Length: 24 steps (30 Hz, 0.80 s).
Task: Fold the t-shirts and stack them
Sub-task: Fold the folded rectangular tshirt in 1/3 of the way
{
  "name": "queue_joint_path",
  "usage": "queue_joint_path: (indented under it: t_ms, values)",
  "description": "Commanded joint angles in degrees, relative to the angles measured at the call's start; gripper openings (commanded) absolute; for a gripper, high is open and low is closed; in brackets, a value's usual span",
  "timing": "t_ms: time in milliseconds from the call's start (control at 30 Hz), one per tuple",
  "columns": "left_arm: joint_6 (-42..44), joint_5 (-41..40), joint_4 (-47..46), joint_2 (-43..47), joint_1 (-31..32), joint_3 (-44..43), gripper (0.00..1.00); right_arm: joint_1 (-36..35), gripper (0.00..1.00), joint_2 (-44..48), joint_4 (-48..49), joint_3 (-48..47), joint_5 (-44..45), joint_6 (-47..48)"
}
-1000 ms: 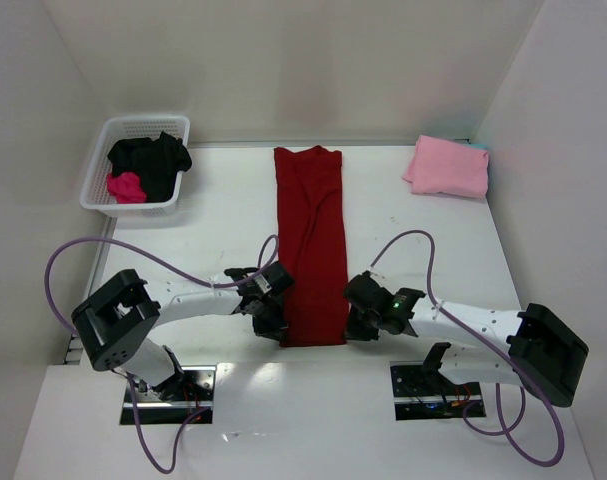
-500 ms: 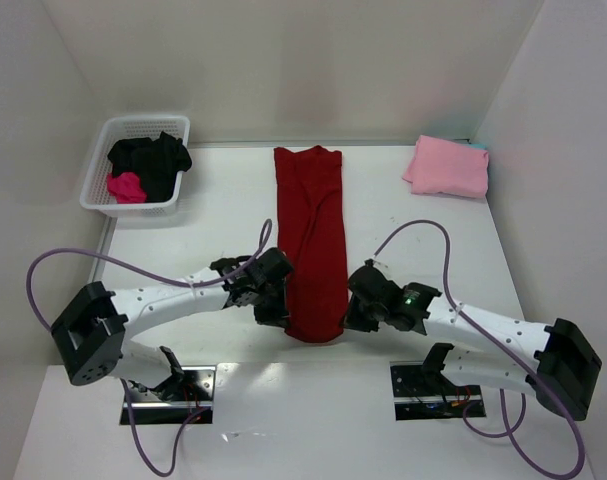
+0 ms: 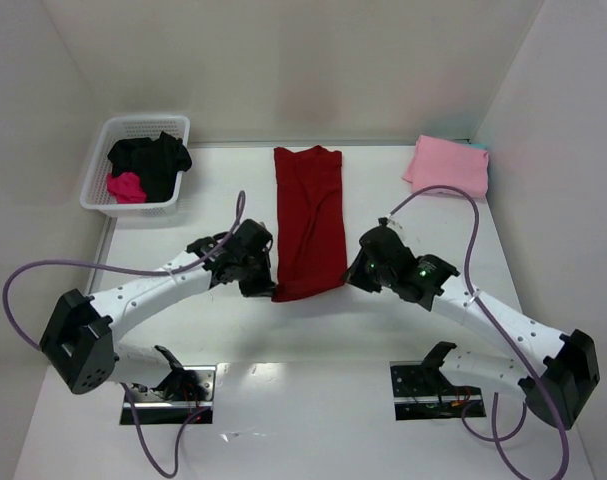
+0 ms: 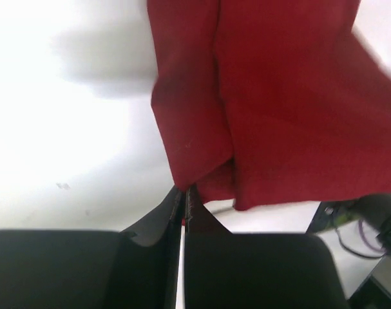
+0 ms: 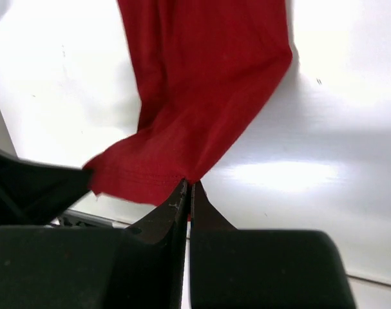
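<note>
A: Red shirt (image 3: 308,220): where is it, and who has it?

B: It's a long strip down the middle of the desk (image 3: 203,215), collar end near the far edge. The left gripper (image 4: 184,199) is pinched tight on the near left hem corner. The right gripper (image 5: 187,190) is pinched tight on the near right one. The hem end hangs clear of the surface and the far part lies flat.

A: Handling?

B: I judge it light, limp knit cloth. It sags between the two pinches and creases lengthwise. It's too soft to push, so it needs carrying with both corners level, or the strip may skew. The hem corners suit a hold: stitched edge and doubled layers, so less likely to slip from thin fingertips.

A: Surface?

B: White, smooth and glossy, so cloth probably slides easily. White walls (image 3: 283,60) close in on the left, right and far sides.

A: Anything else?

B: A pink shirt (image 3: 446,167), folded square, sits at the far right corner. A basket (image 3: 98,197) at the far left corner holds a black shirt (image 3: 148,158) and a magenta shirt (image 3: 126,186) in a heap. Purple cables (image 3: 435,188) loop above the desk and might snag cloth.
</note>
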<state>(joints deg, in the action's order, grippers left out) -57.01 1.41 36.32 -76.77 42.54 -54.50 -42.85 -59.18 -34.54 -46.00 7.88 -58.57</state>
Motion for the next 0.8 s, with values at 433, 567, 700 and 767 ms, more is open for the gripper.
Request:
queue_joint_path:
  t_ms: [433,567,700,767]
  values:
    - [17.46,5.80,-7.14,-14.71,-14.15,-15.54,0.00,14.90,0.00,-14.99,10.99,-10.95,-0.05,13.56]
    - [19.48,6.93,-7.66,-18.93,-16.35,-18.62,0.00,14.90,0.00,-19.91,14.94,-13.59,-0.58,14.70]
    - [21.67,8.69,-8.72,-22.89,-18.20,-21.52,0.00,15.43,0.00,-25.45,16.26,-17.01,-1.19,15.85]
    - [22.29,8.70,-8.72,-25.17,-19.42,-22.75,0.00,16.04,0.00,-28.34,17.66,-17.63,-1.20,16.38]
